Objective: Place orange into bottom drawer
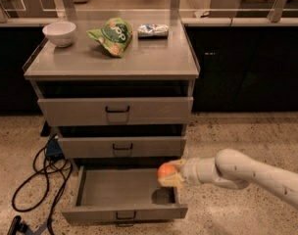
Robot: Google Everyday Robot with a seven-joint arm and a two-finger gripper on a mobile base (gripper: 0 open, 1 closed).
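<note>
The orange (165, 171) is small, round and bright, held between the pale fingers of my gripper (169, 175). The gripper reaches in from the right on a white arm (247, 173). It holds the orange just above the right rear part of the bottom drawer (120, 193), which is pulled open and shows a bare grey floor with the orange's shadow on it. The drawer's low front panel has a small black handle (125, 215).
Two grey drawers (117, 110) above are shut. On the cabinet top (154, 58) sit a white bowl (59, 33), a green snack bag (112, 35) and a small packet (153, 30). Black cables (38, 175) lie on the speckled floor at the left. Dark counters stand behind.
</note>
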